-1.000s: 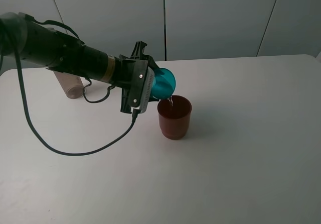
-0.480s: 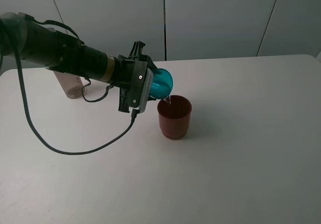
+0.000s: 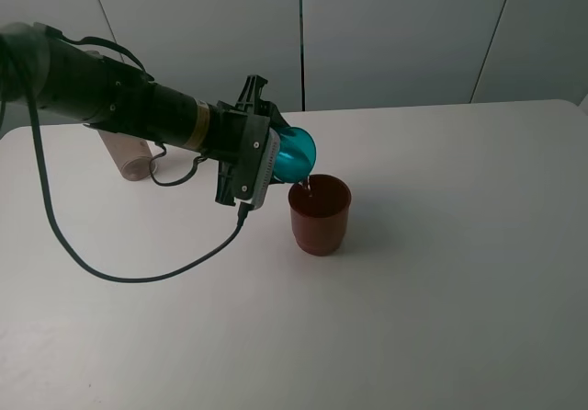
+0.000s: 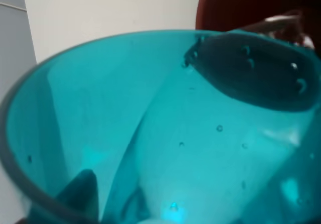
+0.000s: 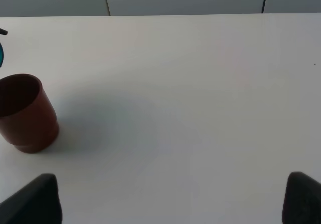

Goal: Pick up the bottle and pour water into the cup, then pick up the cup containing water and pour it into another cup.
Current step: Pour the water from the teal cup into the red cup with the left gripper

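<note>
Exterior high view, counter: white and bare on the right; all the task's things sit on its left half.
Left arm: reaches in from the left, with its wrist beside the red cup (the only arm in this view).
Bottle: at the far left, behind the arm and well apart from both cups; only its lower part shows.
Dark red cup: upright near the counter's middle, mouth open to the teal cup's lip.
Teal cup: held off the counter and tipped well over. Its long axis runs from the wrist down toward the red cup, and its lip is just above that cup's near rim.
Left jaws: clenched on the teal cup's body, seen as dark shapes through its wall in the left wrist view.
Right jaws: spread wide and holding nothing, low over bare counter and well apart from the red cup.
Water: a thin pale thread seems to fall from the lip into the red cup.
Next move, as I judge it: keep pouring, tilting a little further about the lip, keeping the lip over the rim; the left arm is the nearer.
Hard to make out: the water levels in both cups, the bottle's neck, and the fingertips of the left jaws.
</note>
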